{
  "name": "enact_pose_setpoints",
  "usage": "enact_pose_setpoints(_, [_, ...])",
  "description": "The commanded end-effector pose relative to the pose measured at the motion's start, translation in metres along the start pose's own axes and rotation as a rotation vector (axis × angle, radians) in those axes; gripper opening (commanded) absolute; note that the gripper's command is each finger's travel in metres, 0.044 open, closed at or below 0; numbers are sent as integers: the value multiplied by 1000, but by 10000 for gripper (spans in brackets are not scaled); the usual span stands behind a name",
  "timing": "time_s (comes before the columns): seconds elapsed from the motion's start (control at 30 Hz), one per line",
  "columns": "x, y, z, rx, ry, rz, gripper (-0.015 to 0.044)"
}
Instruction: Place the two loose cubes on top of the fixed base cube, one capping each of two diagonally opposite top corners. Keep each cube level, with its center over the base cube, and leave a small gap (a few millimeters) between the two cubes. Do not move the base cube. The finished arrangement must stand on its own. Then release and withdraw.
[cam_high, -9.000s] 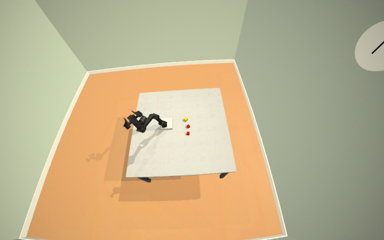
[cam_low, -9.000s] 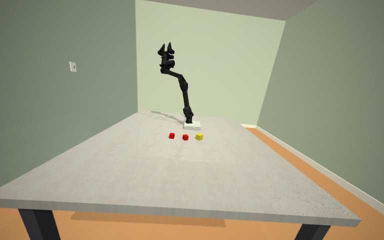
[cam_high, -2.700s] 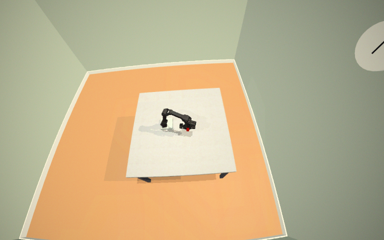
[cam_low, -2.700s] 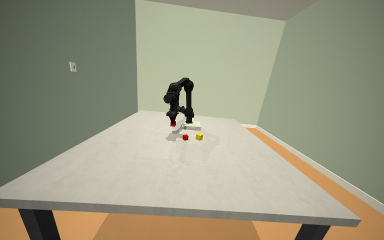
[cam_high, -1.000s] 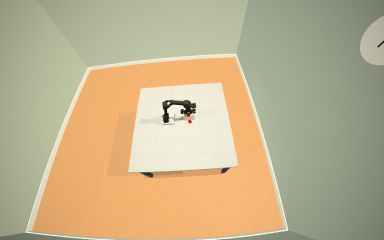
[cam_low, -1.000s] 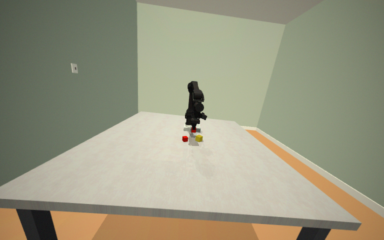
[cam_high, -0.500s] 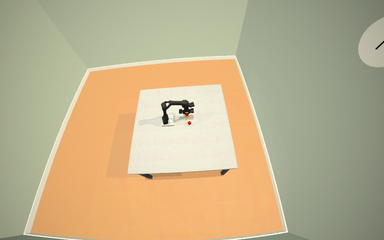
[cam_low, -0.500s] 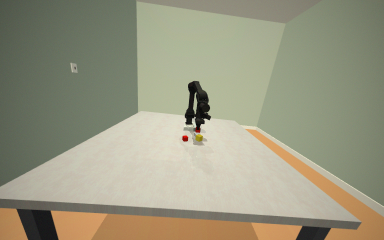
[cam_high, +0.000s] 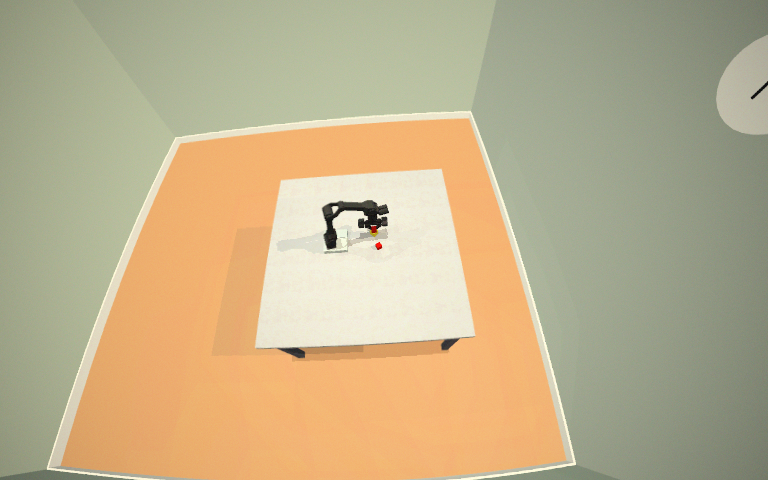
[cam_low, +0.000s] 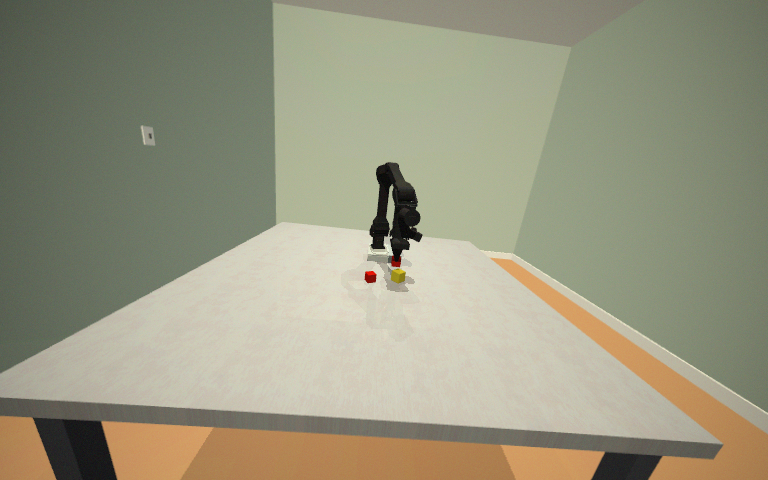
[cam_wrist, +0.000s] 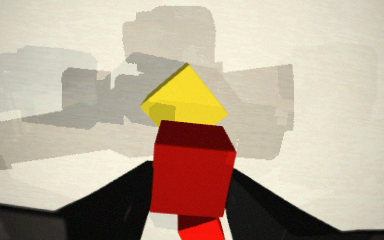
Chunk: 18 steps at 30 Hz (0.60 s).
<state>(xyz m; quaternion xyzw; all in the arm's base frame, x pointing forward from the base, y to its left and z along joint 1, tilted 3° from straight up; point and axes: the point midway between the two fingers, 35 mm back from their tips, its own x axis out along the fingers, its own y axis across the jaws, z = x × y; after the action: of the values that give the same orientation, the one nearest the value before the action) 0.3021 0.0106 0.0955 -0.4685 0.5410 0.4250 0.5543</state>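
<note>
A red cube (cam_wrist: 192, 172) sits clamped between the two dark fingers of the gripper (cam_low: 395, 257), which points down from the black arm (cam_low: 396, 203). In the wrist view the cube fills the middle, its flat faces square to the fingers on either side. The gripper holds it off the surface (cam_low: 283, 339), not touching anything else. Just beyond and below the held cube lies the yellow cube (cam_wrist: 186, 100), resting on the surface with one corner turned toward the gripper. In the exterior view the yellow cube (cam_low: 398, 275) is near the gripper, lower down. The second red cube (cam_low: 370, 276) rests on the surface off to one side of the gripper, apart from the yellow cube.
</note>
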Motion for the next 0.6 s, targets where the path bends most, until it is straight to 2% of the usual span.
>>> enact_pose_setpoints(0.0, [12,2,-1,5,7,11,105])
enact_pose_setpoints(0.57, [21,3,-2,5,7,11,105])
